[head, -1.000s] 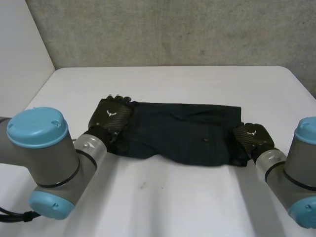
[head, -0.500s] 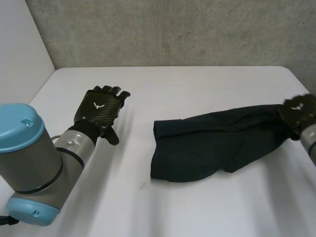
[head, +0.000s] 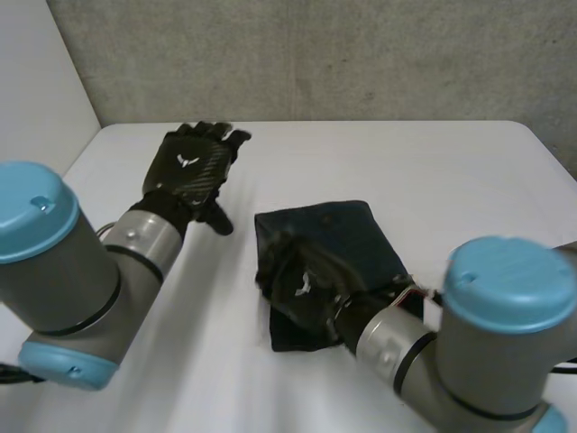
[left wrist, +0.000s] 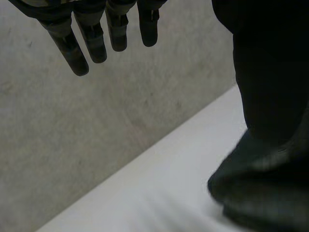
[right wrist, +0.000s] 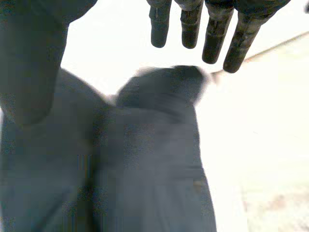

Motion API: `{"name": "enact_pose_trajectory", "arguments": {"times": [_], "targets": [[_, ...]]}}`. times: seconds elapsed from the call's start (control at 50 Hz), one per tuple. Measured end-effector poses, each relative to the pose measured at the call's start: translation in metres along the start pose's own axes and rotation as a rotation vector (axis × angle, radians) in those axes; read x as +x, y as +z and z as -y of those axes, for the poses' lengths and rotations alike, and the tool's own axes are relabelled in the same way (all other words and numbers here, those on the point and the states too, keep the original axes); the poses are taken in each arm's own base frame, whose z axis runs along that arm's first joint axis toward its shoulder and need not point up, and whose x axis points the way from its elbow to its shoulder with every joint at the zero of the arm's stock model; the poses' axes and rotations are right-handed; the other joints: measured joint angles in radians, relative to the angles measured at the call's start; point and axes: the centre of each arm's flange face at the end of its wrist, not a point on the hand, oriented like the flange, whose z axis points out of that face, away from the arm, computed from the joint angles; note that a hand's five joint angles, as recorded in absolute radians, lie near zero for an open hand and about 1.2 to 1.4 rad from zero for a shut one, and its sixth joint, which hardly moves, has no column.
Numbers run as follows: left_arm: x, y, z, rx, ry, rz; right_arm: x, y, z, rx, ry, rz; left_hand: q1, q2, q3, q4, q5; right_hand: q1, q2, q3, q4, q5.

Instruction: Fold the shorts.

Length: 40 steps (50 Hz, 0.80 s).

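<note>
Showing straight fingers (right wrist: 190,29), right hand (head: 302,284) is over shorts (head: 347,233), left hand (head: 191,167) apart.

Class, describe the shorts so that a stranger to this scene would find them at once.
Start at the white table. Near its middle lies a dark folded bundle, the shorts, with the right hand open over its near end. They are the only cloth there; the left hand is open, apart from them.
</note>
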Motion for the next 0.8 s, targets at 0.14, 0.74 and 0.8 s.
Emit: {"name": "enact_pose_trajectory", "arguments": {"times": [0.14, 0.74, 0.8], "targets": [[0.022, 0.014, 0.013, 0.028, -0.061, -0.025, 0.077, -0.013, -0.001, 0.057, 0.399, -0.227, 0.0, 0.0, 0.0, 0.0, 0.0, 0.0, -0.001, -0.003, 0.0, -0.002], [0.083, 0.042, -0.072, -0.505, -0.092, -0.033, 0.1, 0.05, -0.117, -0.322, 0.935, -0.145, 0.0, 0.0, 0.0, 0.0, 0.0, 0.0, -0.001, -0.003, 0.0, -0.002], [0.084, 0.037, -0.081, -0.563, -0.074, -0.039, 0.092, 0.052, -0.122, -0.351, 0.93, -0.119, 0.0, 0.0, 0.0, 0.0, 0.0, 0.0, -0.001, -0.003, 0.0, -0.002]]}}
